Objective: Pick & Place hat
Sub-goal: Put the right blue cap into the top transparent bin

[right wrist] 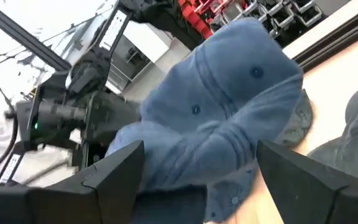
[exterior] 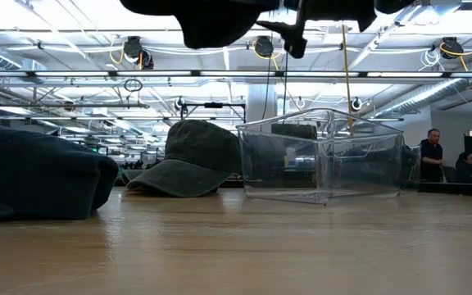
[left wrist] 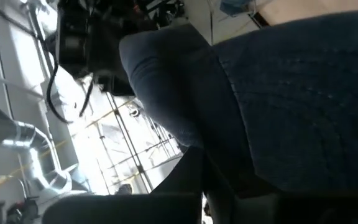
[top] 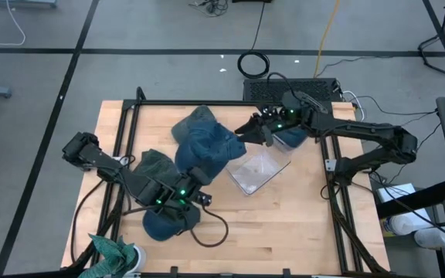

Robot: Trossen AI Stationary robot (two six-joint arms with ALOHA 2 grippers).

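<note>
Dark jointed arms w/ green LEDs

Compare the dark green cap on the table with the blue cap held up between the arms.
The dark green cap rests on the table, free of any gripper; the blue cap is lifted. The green one keeps its domed shape in the low view, while the blue one looks crumpled and folded. Both are soft brimmed caps.

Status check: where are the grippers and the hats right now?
Left gripper under blue hat, grip unclear. Right gripper open at the hat's far side. Clear bin beside it. Green hat and another blue hat on table.
</note>
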